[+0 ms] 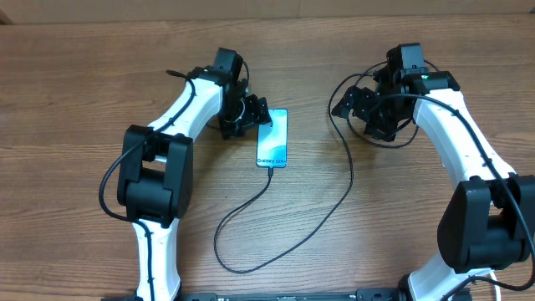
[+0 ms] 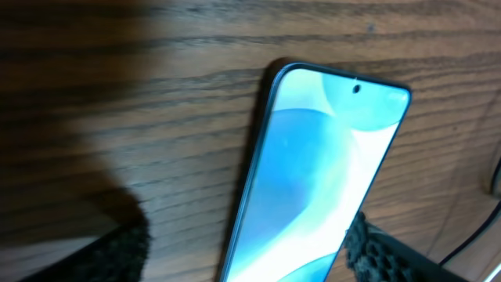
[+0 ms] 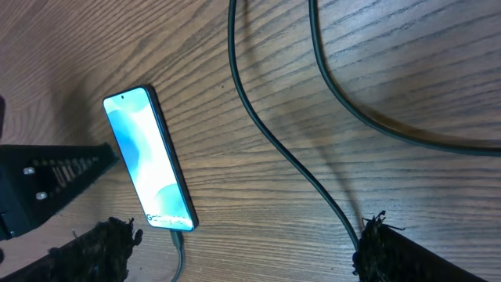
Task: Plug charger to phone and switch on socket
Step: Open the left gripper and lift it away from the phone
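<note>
Wood-grain desk (image 1: 84, 50), one phone (image 1: 272, 138), one looping black charger (image 3: 290, 157); I see left fingers (image 2: 117, 251) and right fingers (image 3: 102, 247) spread, gripping nothing.

Phone (image 1: 272, 139): lay flat on wooden table (image 1: 84, 84), blue screen up.
Charger (image 1: 350, 167): thin black cable met the phone's near end, looped toward the front edge, ran back up to the right arm.
Left gripper (image 1: 255, 113): just beside the phone's far-left corner.
Right gripper (image 1: 376, 121): over cable coils, well apart from the phone.
</note>
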Available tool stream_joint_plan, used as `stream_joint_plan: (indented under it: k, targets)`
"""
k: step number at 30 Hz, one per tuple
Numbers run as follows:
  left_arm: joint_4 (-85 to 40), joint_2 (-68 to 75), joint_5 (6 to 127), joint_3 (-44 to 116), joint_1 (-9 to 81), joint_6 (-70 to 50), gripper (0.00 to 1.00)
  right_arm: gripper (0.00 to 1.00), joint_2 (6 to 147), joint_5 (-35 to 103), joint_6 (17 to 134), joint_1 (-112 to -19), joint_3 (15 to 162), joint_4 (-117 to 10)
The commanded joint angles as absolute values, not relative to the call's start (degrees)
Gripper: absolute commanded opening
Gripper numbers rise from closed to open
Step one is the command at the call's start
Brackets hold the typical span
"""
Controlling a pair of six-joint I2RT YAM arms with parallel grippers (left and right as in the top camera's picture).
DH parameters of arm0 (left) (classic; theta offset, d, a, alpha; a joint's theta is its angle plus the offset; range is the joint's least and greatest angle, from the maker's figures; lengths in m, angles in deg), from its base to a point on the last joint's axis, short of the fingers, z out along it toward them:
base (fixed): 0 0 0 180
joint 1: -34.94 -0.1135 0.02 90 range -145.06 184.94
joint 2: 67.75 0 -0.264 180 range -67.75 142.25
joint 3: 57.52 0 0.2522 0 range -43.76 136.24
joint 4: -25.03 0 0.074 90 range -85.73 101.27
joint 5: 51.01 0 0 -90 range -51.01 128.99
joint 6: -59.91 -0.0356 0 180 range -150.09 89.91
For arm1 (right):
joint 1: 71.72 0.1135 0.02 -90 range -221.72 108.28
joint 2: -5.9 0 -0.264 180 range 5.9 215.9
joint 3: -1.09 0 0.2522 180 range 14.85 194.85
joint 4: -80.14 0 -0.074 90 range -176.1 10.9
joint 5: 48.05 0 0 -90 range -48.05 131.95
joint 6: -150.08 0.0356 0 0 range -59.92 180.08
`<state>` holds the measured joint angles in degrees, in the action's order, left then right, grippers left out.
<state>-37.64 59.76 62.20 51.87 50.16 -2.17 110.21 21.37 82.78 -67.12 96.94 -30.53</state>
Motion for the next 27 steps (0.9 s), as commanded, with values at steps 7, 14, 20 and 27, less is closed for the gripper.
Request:
stream_joint_plan:
  k: [7, 14, 20, 27]
  targets:
    - [-47.8, 59.6, 46.6, 54.7, 47.7, -9.0, 0.99, 1.00, 109.1, 21.3, 82.3, -67.0, 97.4, -30.6]
    - [-54.6, 51.1, 36.1, 57.4, 47.7, -9.3, 1.00, 1.00, 109.1, 21.3, 82.3, -67.0, 97.4, -30.7]
    - [-56.7, 39.7, 35.4, 57.4, 47.7, -9.3, 1.00, 1.00, 109.1, 21.4, 82.3, -67.0, 97.4, -30.6]
    - [-60.3, 26.7, 35.6, 57.4, 47.7, -9.3, 1.00, 1.00, 109.1, 21.9, 82.3, -67.0, 97.4, -30.6]
